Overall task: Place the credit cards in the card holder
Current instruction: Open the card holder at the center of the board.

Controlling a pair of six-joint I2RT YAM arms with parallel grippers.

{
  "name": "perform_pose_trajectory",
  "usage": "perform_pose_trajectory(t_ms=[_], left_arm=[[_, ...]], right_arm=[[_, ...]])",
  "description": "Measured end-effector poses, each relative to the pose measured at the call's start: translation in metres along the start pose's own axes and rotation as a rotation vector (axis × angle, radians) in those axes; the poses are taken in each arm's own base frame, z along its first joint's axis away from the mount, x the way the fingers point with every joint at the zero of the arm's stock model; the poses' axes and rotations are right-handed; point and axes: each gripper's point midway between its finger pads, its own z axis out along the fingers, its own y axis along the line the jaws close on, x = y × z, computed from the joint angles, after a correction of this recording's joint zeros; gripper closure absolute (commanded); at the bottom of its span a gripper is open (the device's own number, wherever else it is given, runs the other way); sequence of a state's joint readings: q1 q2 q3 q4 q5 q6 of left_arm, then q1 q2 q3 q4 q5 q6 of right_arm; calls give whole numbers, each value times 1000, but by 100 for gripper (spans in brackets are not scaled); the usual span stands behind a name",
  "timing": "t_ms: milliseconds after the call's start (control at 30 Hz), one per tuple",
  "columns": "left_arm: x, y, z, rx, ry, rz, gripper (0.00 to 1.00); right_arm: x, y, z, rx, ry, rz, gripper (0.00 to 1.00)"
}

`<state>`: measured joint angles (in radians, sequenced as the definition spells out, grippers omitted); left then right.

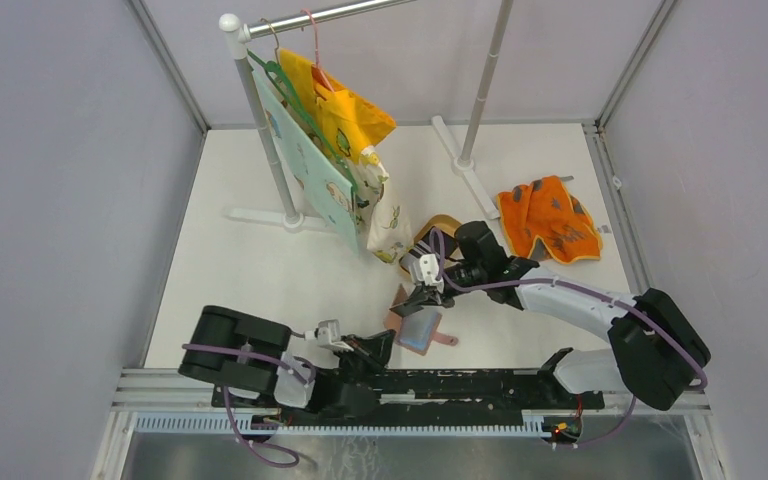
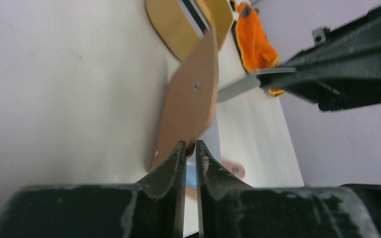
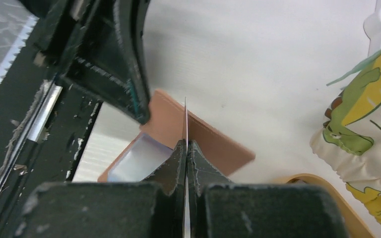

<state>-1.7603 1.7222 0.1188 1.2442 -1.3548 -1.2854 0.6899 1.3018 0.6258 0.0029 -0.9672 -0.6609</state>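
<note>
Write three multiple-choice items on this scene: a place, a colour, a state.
1. On the table, the orange cloth lies: A near left; B far right; C centre.
2. The outside of the card holder is: A green; B reddish-brown; C black.
3. The right gripper is: A wide open; B shut on the cloth; C shut on a credit card.
Key: B, the top view shows it there; B, the left wrist view shows the brown flap; C, the card sits edge-on in it.

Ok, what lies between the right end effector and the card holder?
A credit card, pinched edge-on by the right end effector and pointing at the card holder. Right wrist view shows it best.
</note>
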Motion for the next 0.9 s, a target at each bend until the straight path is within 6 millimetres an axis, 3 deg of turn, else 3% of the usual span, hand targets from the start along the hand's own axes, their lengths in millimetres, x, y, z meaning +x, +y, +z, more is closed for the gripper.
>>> perform_pose_trajectory(t_ms=[67,167,233,300,433,567,700,900], left_arm=[[14,3,2,-54,17,15,78],[43,-12,1,-155,50,231,91],[54,-24,-4,-191,59,392,92],[57,-22,-12,-222,70,555,87],[32,8,-24,-290,68,865,73],[4,18,-30,-331,63,992,51],[-16,18,-36,-356,80,959,34],[-21,-7,-38,-323,116,726,21]], right_arm=[[3,-6,2,15,22,10,100],[11,-10,4,32,51,35,100],[17,-11,5,43,69,60,100],[21,-11,5,49,81,80,100],[23,-13,6,58,85,101,100],[24,-12,8,49,81,120,100],[24,-11,9,43,75,125,100],[24,-10,10,37,68,140,100]])
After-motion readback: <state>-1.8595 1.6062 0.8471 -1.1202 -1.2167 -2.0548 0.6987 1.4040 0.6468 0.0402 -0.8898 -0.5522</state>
